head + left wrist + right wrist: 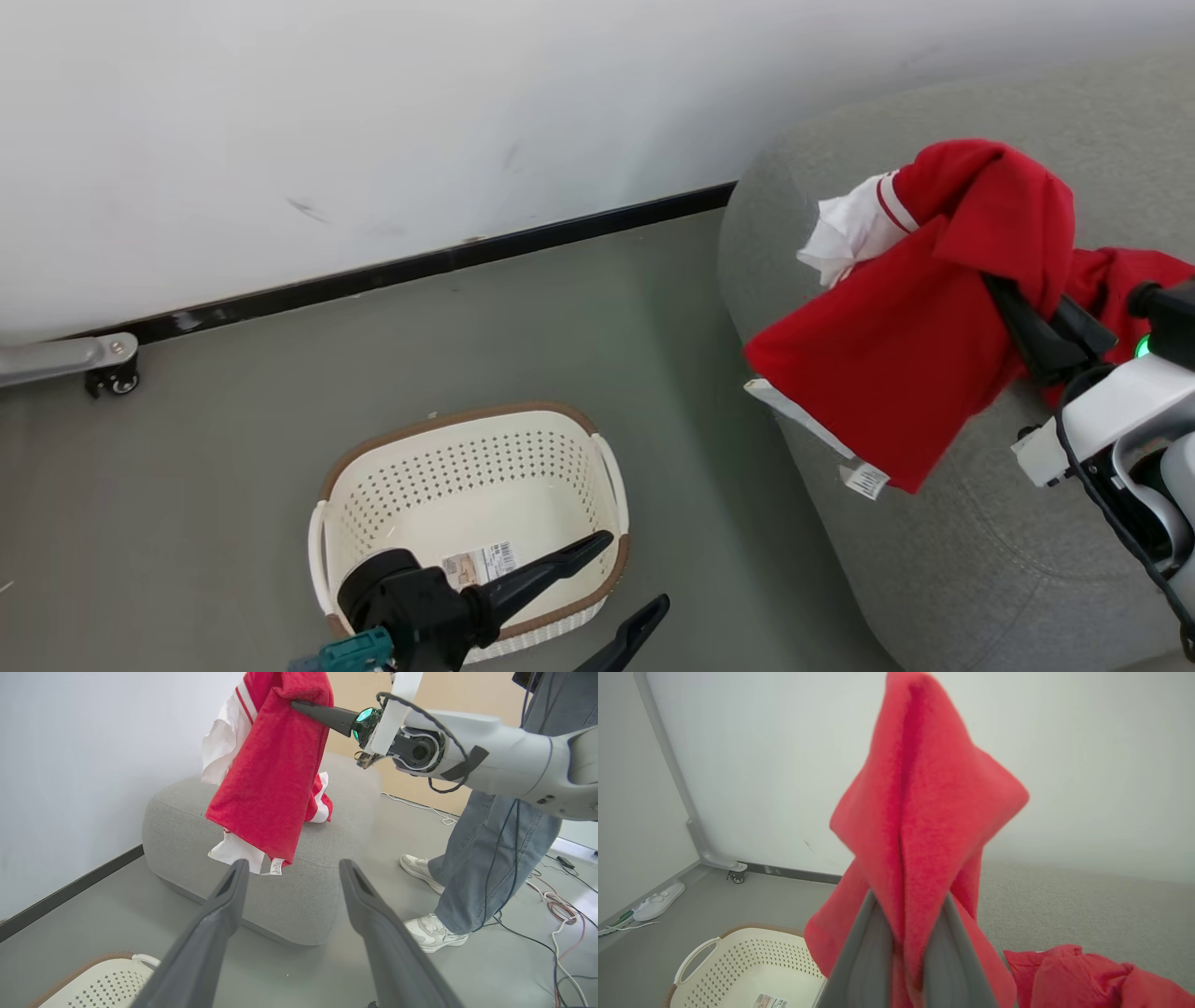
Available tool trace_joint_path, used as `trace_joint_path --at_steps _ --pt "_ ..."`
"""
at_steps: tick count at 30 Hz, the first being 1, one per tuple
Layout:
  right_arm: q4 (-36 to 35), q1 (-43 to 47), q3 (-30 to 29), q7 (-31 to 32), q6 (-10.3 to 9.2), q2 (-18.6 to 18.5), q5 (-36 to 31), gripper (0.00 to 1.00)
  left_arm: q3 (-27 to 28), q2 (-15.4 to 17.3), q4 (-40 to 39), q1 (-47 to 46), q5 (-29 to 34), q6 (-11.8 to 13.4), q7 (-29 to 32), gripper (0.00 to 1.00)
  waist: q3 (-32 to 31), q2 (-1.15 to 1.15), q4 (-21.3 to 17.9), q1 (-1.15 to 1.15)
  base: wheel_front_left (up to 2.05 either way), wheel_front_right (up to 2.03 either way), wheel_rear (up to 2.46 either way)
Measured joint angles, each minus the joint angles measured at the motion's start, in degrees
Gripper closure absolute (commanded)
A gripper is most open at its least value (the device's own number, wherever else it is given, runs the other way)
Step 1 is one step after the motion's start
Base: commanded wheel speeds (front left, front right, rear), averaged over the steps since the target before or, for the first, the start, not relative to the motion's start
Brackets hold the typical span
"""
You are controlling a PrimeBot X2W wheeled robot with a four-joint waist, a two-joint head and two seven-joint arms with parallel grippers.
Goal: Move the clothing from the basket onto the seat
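right tool (999,289): fingers pressed together, pinching a fold of the held garment (896,373).
held garment: red, white trim; hangs from the right tool over the edge of the seat (934,579) on the basket's side. Cannot tell if its hem touches the seat.
second garment (1116,275): red, lying bunched on the seat top, behind the right tool.
left tool (635,569): fingers spread wide, holding nothing, over the near rim of the basket (457,420).
basket: on the floor, beside the seat and apart from it.
paper label (481,563): on the basket bottom; barcode visible, print too small to read.
garment tag (864,481): white, at the lower hem; print unreadable.
left wrist view adds: a person (486,858) in jeans and white shoes beside the seat (299,905); cables on the floor.
right wrist view adds: the fold (915,812) clamped between the fingers, up close.
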Motion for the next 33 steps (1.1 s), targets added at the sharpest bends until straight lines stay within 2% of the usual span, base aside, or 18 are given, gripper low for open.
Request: trace_joint_path --at_steps 24,33 --pt "-3.43 3.41 -3.35 0.00 0.00 -0.02 -1.13 1.00 -0.14 -0.53 0.55 -0.26 0.32 -0.40 -0.01 0.00 -0.29 0.00 -9.50 0.00 0.00 0.00 0.00" --pt "-4.70 4.17 -3.38 0.01 0.00 0.07 -1.13 1.00 0.45 -0.30 0.46 -0.25 0.47 0.71 -0.03 0.00 0.12 0.00 -12.13 0.00 0.00 0.00 0.00"
